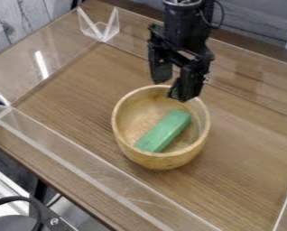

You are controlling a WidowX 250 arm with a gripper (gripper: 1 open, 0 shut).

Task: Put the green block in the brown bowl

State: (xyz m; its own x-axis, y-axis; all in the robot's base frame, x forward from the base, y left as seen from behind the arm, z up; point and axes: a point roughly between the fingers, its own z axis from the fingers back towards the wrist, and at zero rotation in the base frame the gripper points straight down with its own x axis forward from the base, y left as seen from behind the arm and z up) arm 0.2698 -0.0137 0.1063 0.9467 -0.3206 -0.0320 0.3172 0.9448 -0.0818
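The green block [164, 131] lies slanted inside the brown bowl [125, 144], resting against the pale inner floor and wall. The bowl sits on the wooden table near the middle. My black gripper [175, 83] hangs above the bowl's far rim, fingers pointing down and open, with nothing between them. It is clear of the block and does not touch the bowl.
A clear acrylic wall [61, 158] runs around the wooden tabletop [74, 95]. A clear folded plastic stand [100, 27] is at the back left corner. A black cable loop [25, 217] lies below the table's front edge.
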